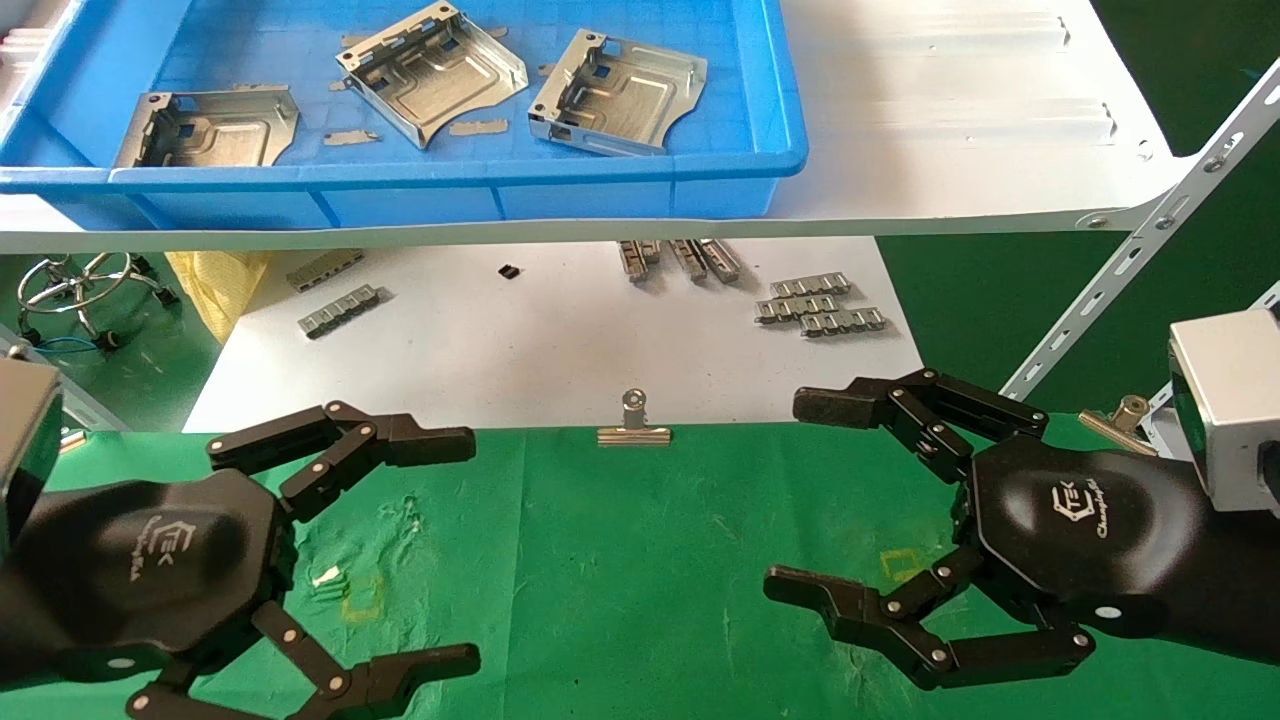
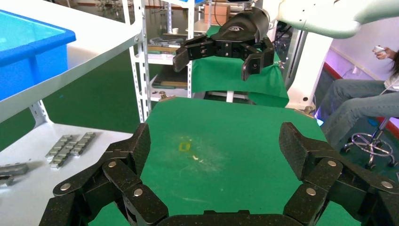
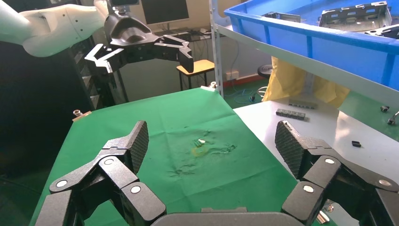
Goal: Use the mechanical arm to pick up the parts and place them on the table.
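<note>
Three silver sheet-metal parts lie in the blue tray (image 1: 700,185) on the white shelf: one at the left (image 1: 210,127), one in the middle (image 1: 432,70), one at the right (image 1: 615,92). My left gripper (image 1: 440,550) is open and empty above the green table (image 1: 620,570) at the near left. My right gripper (image 1: 800,495) is open and empty above the table at the near right. In the left wrist view the left gripper (image 2: 214,146) frames bare green cloth. In the right wrist view the right gripper (image 3: 211,143) does the same.
A silver binder clip (image 1: 634,428) sits at the table's far edge, another (image 1: 1118,420) at the right. Small grey ribbed strips (image 1: 820,305) lie on the lower white board (image 1: 540,350). The white shelf board (image 1: 950,120) overhangs it. Yellow square marks (image 1: 362,597) dot the cloth.
</note>
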Controlling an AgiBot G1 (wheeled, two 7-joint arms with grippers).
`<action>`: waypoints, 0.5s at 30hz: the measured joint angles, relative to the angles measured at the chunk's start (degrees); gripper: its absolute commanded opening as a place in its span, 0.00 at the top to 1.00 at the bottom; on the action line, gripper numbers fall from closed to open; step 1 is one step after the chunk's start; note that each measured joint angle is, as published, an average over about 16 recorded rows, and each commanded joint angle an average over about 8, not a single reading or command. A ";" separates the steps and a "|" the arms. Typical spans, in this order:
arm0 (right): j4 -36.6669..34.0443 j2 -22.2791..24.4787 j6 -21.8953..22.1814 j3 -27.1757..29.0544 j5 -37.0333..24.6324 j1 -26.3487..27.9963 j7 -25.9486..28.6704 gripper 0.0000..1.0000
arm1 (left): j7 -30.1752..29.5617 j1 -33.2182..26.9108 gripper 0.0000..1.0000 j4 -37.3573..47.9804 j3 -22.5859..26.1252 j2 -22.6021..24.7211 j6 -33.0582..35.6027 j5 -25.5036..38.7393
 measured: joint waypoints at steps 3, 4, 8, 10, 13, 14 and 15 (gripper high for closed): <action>0.00 0.00 0.00 0.00 0.00 0.00 0.00 1.00 | 0.00 0.00 0.00 0.00 0.00 0.00 0.00 0.00; 0.00 0.00 0.00 0.00 0.00 0.00 0.00 1.00 | 0.00 0.00 0.00 0.00 0.00 0.00 0.00 0.00; 0.00 0.00 0.00 0.00 0.00 0.00 0.00 1.00 | 0.00 0.00 0.00 0.00 0.00 0.00 0.00 0.00; 0.00 0.00 0.00 0.00 0.00 0.00 0.00 1.00 | 0.00 0.00 0.00 0.00 0.00 0.00 0.00 0.00; 0.00 0.00 0.00 0.00 0.00 0.00 0.00 1.00 | 0.00 0.00 0.00 0.00 0.00 0.00 0.00 0.00; 0.00 0.00 0.00 0.00 0.00 0.00 0.00 1.00 | 0.00 0.00 0.00 0.00 0.00 0.00 0.00 0.00; 0.00 0.00 0.00 0.00 0.00 0.00 0.00 1.00 | 0.00 0.00 0.00 0.00 0.00 0.00 0.00 0.00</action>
